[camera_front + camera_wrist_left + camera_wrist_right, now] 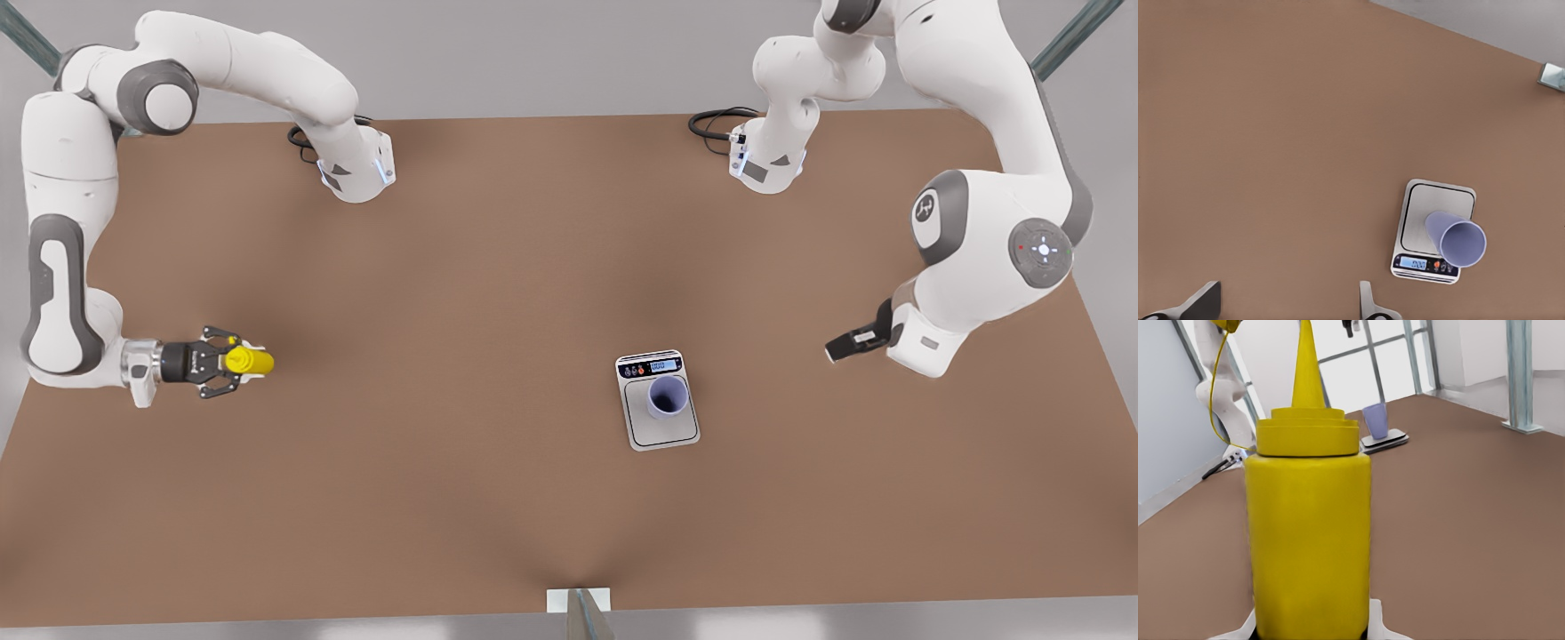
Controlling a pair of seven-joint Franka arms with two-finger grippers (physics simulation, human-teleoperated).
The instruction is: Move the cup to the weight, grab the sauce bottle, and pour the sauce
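Front view, right gripper (233, 363) clamping sauce bottle (248, 360), left gripper (836, 348) mostly hidden

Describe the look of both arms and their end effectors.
Both arms are glossy white with grey joint bands and caps. The right end effector is black with linkage-style fingers on a silver wrist. The left end effector is black. Black cables loop beside both bases.

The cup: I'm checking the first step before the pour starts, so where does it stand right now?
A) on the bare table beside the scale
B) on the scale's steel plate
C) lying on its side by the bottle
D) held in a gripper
B: the cup stands upright on the plate of the weight, with no gripper on it; the right gripper, at the front view's left, holds the sauce bottle instead.
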